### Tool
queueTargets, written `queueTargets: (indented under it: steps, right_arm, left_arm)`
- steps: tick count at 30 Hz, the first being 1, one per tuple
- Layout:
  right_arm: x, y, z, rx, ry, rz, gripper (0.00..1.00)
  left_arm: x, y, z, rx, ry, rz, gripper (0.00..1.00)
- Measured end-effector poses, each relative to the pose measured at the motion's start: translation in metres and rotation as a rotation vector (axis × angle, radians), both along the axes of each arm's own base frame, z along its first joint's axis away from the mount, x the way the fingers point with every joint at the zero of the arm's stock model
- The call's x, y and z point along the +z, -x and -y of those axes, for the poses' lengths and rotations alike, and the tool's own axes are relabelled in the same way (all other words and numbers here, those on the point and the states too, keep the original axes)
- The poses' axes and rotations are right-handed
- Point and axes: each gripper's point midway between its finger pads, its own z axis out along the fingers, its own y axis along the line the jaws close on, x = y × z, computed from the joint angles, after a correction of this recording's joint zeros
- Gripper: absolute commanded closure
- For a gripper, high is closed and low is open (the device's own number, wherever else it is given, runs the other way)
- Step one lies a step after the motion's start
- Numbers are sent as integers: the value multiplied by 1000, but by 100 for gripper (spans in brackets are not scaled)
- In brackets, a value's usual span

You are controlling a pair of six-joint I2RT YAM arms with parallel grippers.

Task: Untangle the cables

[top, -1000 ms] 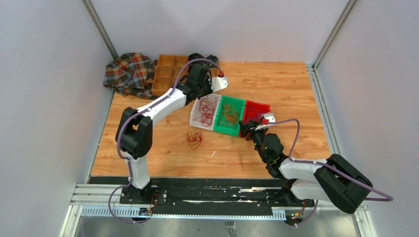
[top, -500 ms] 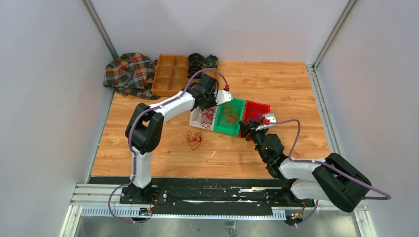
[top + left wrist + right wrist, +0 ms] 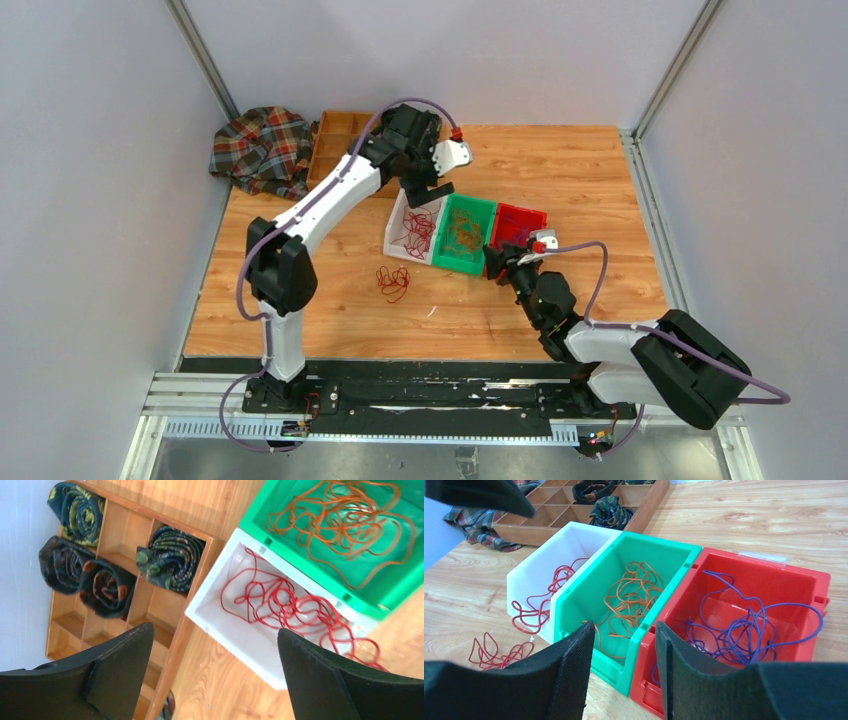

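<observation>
Top external view: loose red cable [image 3: 392, 283] on table [image 3: 560, 180]. Left claw [image 3: 215, 632] spread wide, empty, over white bin [image 3: 536, 567] of red cables [image 3: 285, 605]. Orange cables [image 3: 634, 600] in green bin [image 3: 659, 555], purple cables [image 3: 744, 630] in red bin [image 3: 769, 575]. Right claw [image 3: 624, 627] parted at bins' near edge, pinching nothing.

White-and-black arms [image 3: 322, 205] carry lilac cords [image 3: 597, 285], black jaws.

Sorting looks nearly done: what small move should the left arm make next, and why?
Probably move the left gripper, jaws open and empty, toward the red cables loose on the table; the other red strands already sit in the white bin.
</observation>
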Motion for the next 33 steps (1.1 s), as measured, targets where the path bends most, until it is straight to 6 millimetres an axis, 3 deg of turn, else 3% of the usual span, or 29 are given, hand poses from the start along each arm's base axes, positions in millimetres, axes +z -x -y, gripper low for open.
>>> queueTargets:
  steps: [7,10,14,18,22,27,30,33]
  right_arm:
    - [-2,5,-24,100,83,5,44]
    - [9,16,-73,229,178,19,44]
    - [25,41,-160,434,264,32,44]
    - [3,55,-212,544,342,-7,46]
    - [-36,49,-243,588,443,-92,49]
    - [-65,41,-260,602,512,-156,53]
    - [-85,41,-257,596,556,-195,56]
    - [-104,42,-252,596,598,-238,71]
  left_arm:
    - [71,40,-43,101,104,-11,2]
    - [97,55,-89,230,160,5,2]
    - [113,75,-161,452,147,43,2]
    - [104,97,-210,596,122,-1,2]
    - [77,127,-239,648,81,-92,2]
    - [54,169,-239,598,61,-195,2]
    - [54,177,-235,574,72,-209,2]
    - [52,181,-232,558,83,-226,2]
